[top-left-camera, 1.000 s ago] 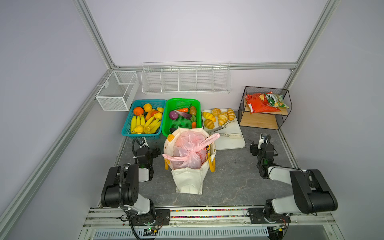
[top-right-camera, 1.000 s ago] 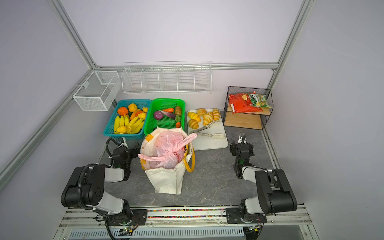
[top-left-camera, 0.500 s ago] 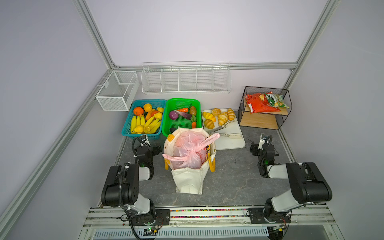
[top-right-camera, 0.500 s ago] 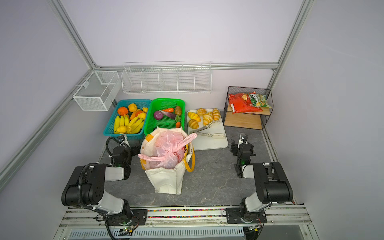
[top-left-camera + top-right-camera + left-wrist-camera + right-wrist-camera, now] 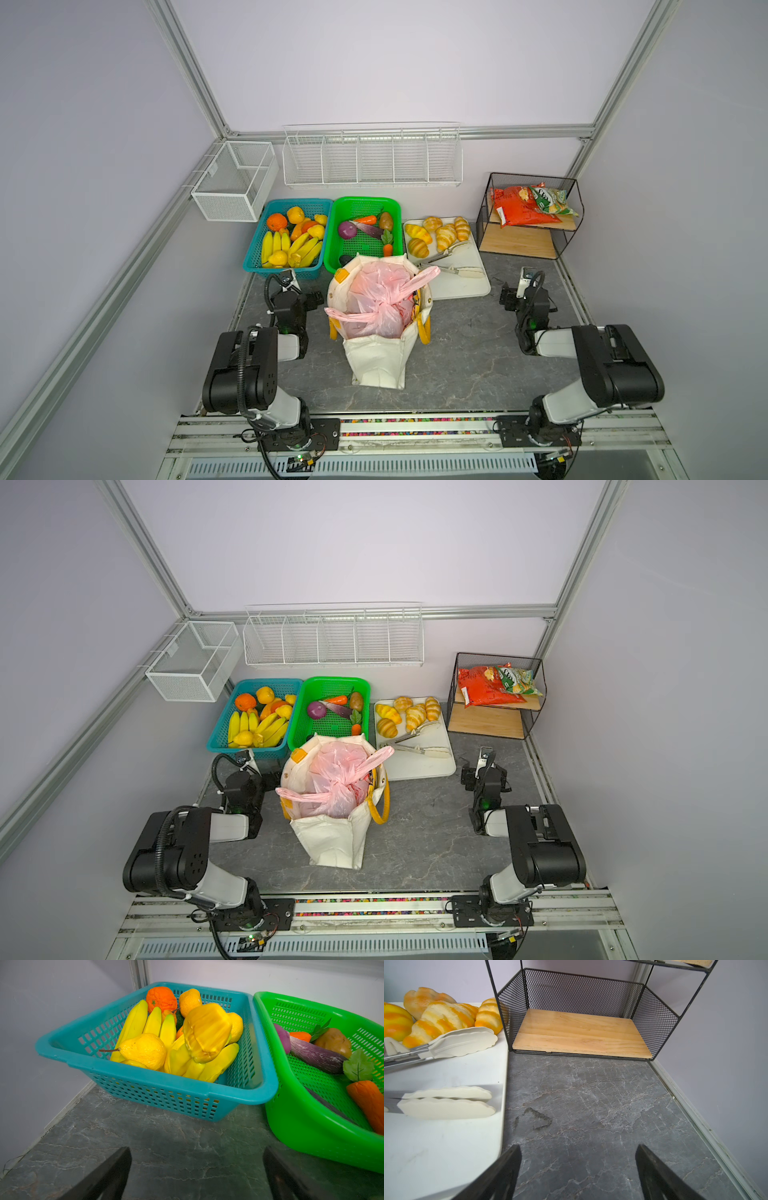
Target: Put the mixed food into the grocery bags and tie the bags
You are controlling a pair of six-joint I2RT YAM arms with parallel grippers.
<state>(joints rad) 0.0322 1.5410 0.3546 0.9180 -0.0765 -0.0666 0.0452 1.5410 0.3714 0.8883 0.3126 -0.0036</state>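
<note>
In both top views a cream canvas tote (image 5: 376,363) (image 5: 332,841) stands mid-table. Inside it sits a pink plastic bag (image 5: 380,301) (image 5: 334,779), its handles knotted on top. My left gripper (image 5: 301,291) (image 5: 196,1157) rests open over bare table just left of the tote, facing the baskets. At the right my right gripper (image 5: 515,291) (image 5: 578,1155) is open too, low over the table with nothing in it. Snack packets (image 5: 525,203) lie on the black wire shelf. A purple onion (image 5: 346,230) and an eggplant (image 5: 315,1057) lie in the green basket (image 5: 332,257).
A teal basket (image 5: 158,1084) of bananas and oranges stands left of the green one. A white board (image 5: 446,1147) with croissants (image 5: 444,1020) and tongs (image 5: 446,1103) lies right of the tote. The shelf's wooden lower board (image 5: 581,1032) faces the right gripper. White wire racks (image 5: 370,158) hang on the walls.
The right arm's elbow has shifted slightly inward, its gripper staying in place. The left arm, the bags and the food have not visibly moved.
</note>
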